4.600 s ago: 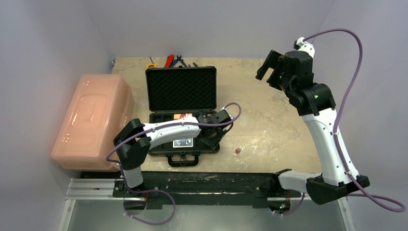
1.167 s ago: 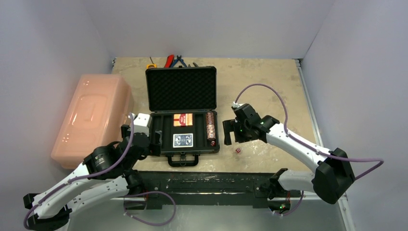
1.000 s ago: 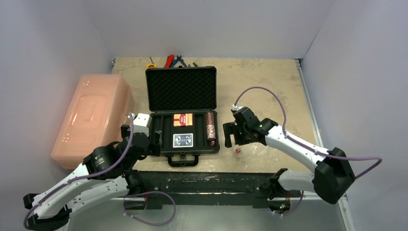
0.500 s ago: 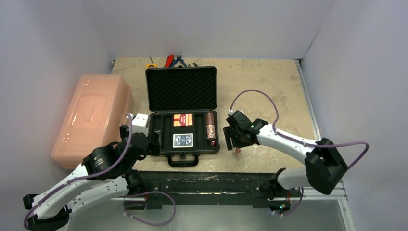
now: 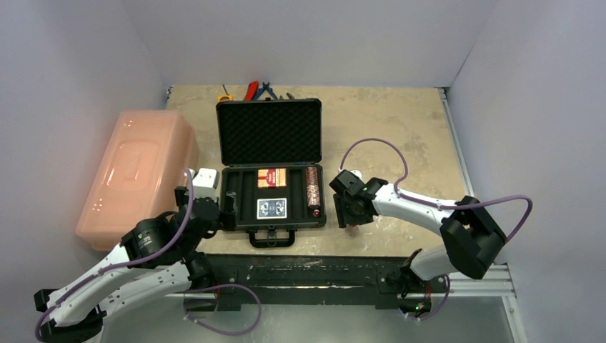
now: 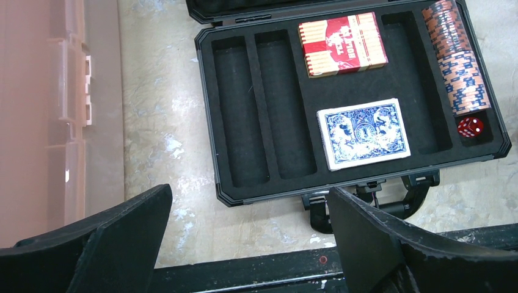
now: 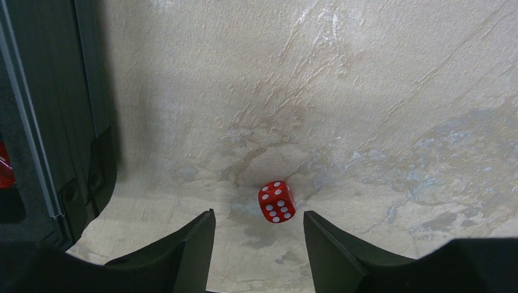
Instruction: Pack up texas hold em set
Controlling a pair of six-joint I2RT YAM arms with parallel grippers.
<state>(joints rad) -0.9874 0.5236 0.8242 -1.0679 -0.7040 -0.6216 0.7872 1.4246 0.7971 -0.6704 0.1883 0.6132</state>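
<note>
Two arms at the table (image 5: pixel 400 128), only the right one down low. Black case (image 5: pixel 270 175) lies open, foam-lined lid tipped back, handle toward the arm bases. Inside: red card deck (image 6: pixel 342 44) in the far middle pocket, blue card deck (image 6: pixel 363 133) just nearer, chip roll (image 6: pixel 455 58) filling the right-hand slot, one red die (image 6: pixel 470 126) in the small pocket at that roll's near end. Second red die (image 7: pixel 277 201) sits on bare table just right of the case. Right gripper (image 7: pixel 256 223) is lowered at it, jaws parted, one either side of the die, neither touching. Left gripper (image 6: pixel 249 192) spread wide, holding nothing, above the case's near-left corner. Pink bin (image 5: pixel 136 175) stands left of the case; pliers (image 5: pixel 257 89) lie behind the lid.
</note>
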